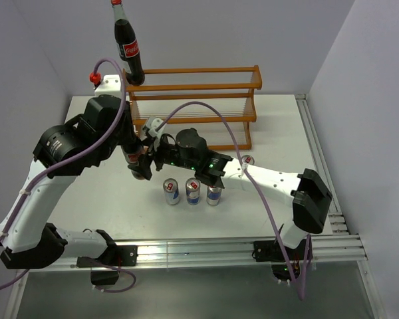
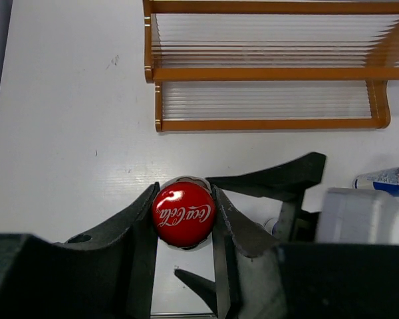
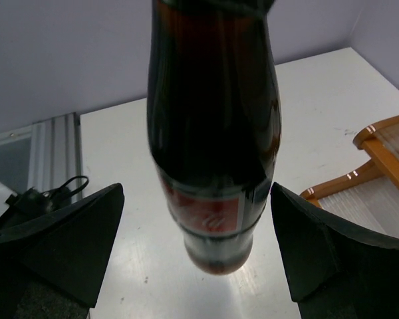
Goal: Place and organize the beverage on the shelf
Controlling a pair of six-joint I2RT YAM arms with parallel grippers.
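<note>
Spanning the far side of the table (image 1: 279,126), the shelf (image 1: 199,93) carries one cola bottle (image 1: 130,50) upright at the left end of its top tier. A second cola bottle (image 3: 213,133) is held upright in the air near of the shelf's left end. The left gripper (image 2: 183,216) is clamped on its neck just below the red cap (image 2: 179,206). The right gripper (image 3: 196,199) is spread wide, with a finger on each side of the bottle body and neither touching it. Three cans (image 1: 193,191) stand in a row near of the grippers. A fourth can (image 1: 248,160) sits by the shelf's right end.
</note>
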